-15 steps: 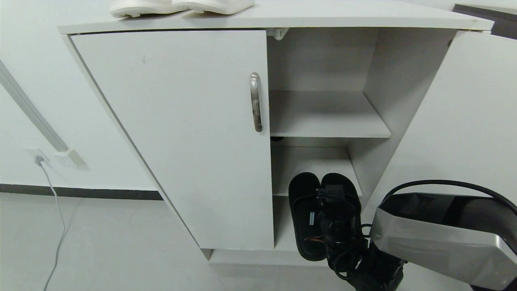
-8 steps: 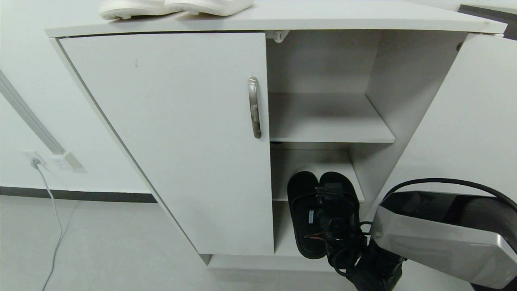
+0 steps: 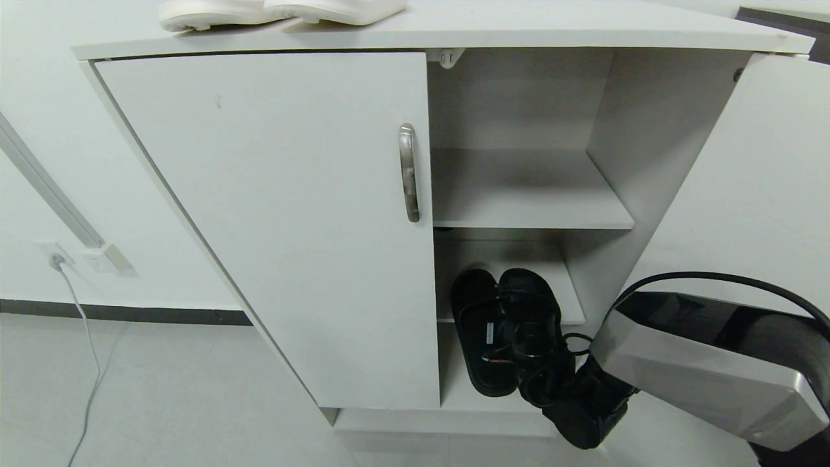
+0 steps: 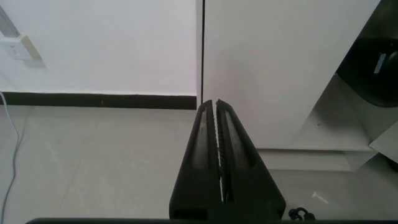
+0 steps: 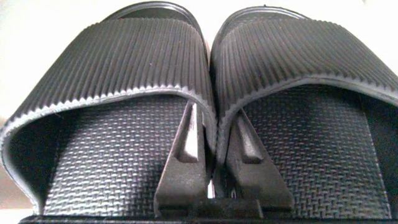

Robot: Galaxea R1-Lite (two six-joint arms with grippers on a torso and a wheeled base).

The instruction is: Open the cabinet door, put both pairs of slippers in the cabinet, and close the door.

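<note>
The cabinet (image 3: 648, 130) stands with its right door (image 3: 746, 194) swung wide and its left door (image 3: 272, 220) shut, so I have only the right half to work in. The worst risk, as I judge it, is the lower shelf (image 3: 569, 295): the toes of the black slippers (image 3: 493, 337) sit level with its front edge, and if I push on at this height they may butt the board and twist out of my grip. The opening is also narrow for a pair held side by side, so drifting sideways could scrape the left door's edge or the cabinet wall.

The black slippers hang at the mouth of the right compartment, heels over the bottom space. I cannot tell whether they have crossed inside. They are soft slides with ribbed straps and textured footbeds, pressed together along their inner sides. The white slippers (image 3: 279, 10) lie on the cabinet top, above the shut door.

My right tool (image 5: 214, 124) is clamped narrowly on the two inner walls of the black pair, one finger in each slipper. That hold is thin, and the soft walls could slide free. My left tool (image 4: 216, 124) is pressed closed on nothing, low near the floor beside the left door.
</note>
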